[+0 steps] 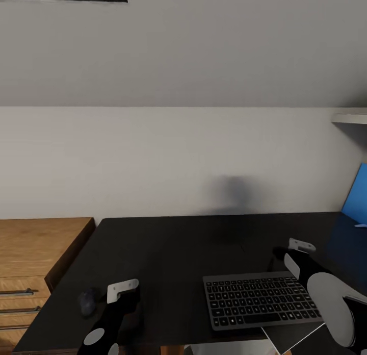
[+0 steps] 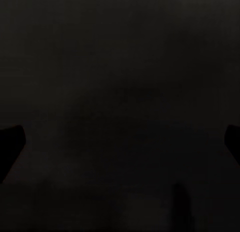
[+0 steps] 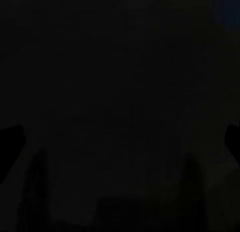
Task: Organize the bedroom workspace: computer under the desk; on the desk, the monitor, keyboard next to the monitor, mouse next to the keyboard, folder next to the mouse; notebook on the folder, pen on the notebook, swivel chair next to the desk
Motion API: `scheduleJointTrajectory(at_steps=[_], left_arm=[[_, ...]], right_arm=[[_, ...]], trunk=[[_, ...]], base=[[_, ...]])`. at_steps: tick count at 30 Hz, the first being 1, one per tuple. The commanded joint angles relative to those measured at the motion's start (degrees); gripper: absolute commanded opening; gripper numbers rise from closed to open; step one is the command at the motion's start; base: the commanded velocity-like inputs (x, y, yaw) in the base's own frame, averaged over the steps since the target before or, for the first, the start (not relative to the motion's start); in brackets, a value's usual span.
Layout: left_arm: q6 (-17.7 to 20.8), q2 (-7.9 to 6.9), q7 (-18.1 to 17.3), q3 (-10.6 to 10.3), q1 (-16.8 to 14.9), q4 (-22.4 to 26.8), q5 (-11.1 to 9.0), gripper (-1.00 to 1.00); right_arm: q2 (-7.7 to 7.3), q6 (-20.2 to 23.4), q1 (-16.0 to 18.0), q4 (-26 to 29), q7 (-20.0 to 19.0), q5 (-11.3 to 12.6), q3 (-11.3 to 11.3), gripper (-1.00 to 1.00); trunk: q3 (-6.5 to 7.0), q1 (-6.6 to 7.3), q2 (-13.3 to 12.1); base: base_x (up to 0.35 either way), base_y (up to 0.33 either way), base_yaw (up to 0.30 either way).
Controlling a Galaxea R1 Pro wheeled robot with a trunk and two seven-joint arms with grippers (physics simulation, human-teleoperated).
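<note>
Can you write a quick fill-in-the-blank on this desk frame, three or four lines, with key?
1. The keyboard lies flat on the black ____.
2. The mouse sits near the desk end that adjoins the ____ drawer chest.
3. In the head view, the keyboard lies nearer the ____ arm than the mouse does.
4. The panel at the far right edge is coloured ____.

Missing words: desk; wooden; right; blue

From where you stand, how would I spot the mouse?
Find the black desk against the pale wall. Near its front left corner, beside the wooden drawer chest, sits the mouse: a small dark rounded lump, unlike the flat keyboard farther right.
</note>
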State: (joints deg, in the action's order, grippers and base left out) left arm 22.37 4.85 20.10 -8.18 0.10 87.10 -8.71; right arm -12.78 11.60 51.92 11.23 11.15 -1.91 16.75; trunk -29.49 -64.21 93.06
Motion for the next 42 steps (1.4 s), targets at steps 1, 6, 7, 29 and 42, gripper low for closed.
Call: scheduleJointTrajectory(at_steps=[1, 6, 7, 29, 42], left_arm=[[0.2, -0.01, 0.5, -0.1, 0.0, 0.1, -0.6, 1.00], [0.2, -0.07, 0.5, -0.1, 0.0, 0.1, -0.6, 1.00], [0.2, -0.09, 0.5, -0.1, 0.0, 0.0, -0.6, 1.00], [0.2, -1.36, 0.5, -0.1, 0.0, -0.8, -0.7, 1.00], [0.2, -1.37, 0.5, -0.1, 0.0, -0.8, -0.7, 1.00]], right_arm=[[-0.02, 0.8, 0.0, 0.1, 0.1, -0.2, 0.1, 1.00], [-0.22, 2.8, 0.0, 0.1, 0.2, -0.2, 0.1, 1.00], [-0.31, 4.4, 0.0, 0.1, 0.2, -0.2, 0.1, 1.00], [-1.28, 6.2, 0.0, 0.0, 0.2, -0.3, 0.0, 1.00], [-1.28, 6.2, 0.0, 0.0, 1.1, -0.3, -0.1, 1.00]], trunk=[[-0.05, 0.00, 0.0], [-0.05, 0.00, 0.0], [-0.05, 0.00, 0.0], [-0.05, 0.00, 0.0], [-0.05, 0.00, 0.0]], base=[[0.000, 0.000, 0.000], [0.000, 0.000, 0.000], [0.000, 0.000, 0.000], [-0.105, 0.000, 0.000], [-0.122, 0.001, 0.000]])
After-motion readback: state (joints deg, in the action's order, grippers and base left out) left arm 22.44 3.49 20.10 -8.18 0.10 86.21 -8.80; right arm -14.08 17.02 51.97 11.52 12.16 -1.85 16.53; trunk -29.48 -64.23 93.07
